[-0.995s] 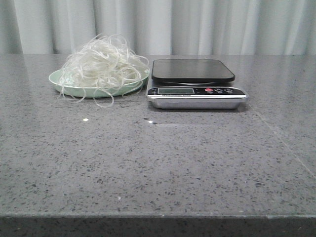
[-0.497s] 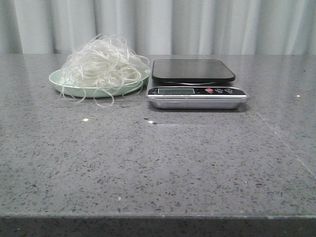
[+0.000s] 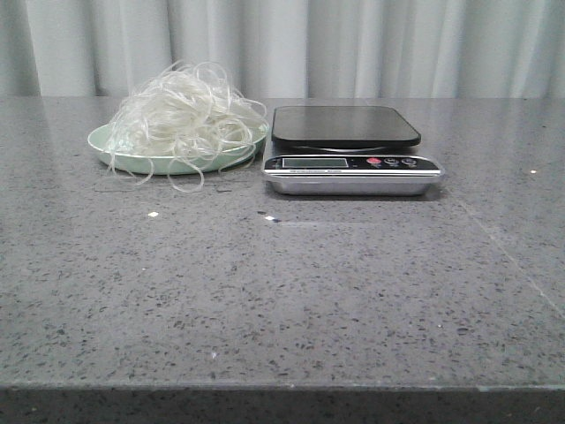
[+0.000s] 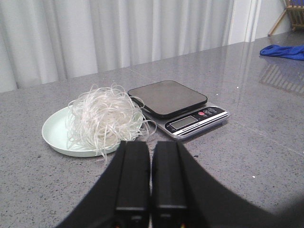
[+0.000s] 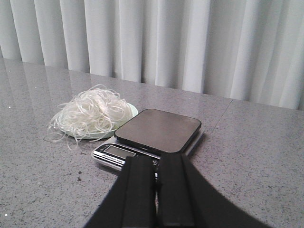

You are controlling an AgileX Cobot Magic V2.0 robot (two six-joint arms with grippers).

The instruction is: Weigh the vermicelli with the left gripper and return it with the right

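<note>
The vermicelli (image 3: 187,115) is sitting heaped on the plate (image 3: 110,152) near the far edge of the desk (image 3: 282,291), left of centre. The tangle is showing no clear pointing direction; its spread is running slightly wider along the far edge than toward the front, and loose strands are hanging over the plate's near rim onto the desk. The plate's far rim is lying hidden behind the heap.

The scale (image 3: 351,150) is standing just beside the plate on its right; whether the two are touching cannot be told. Its black platform is lying bare, and the display and buttons are facing the front edge. The display reading is too small to make out.

Neither arm is appearing in the front view. In the left wrist view the left gripper (image 4: 150,175) is showing its fingers pressed together, closed and holding nothing, apart from the vermicelli (image 4: 104,116). In the right wrist view the right gripper (image 5: 156,190) is likewise sitting closed and empty, its fingers covering part of the scale's (image 5: 156,130) front panel.
</note>
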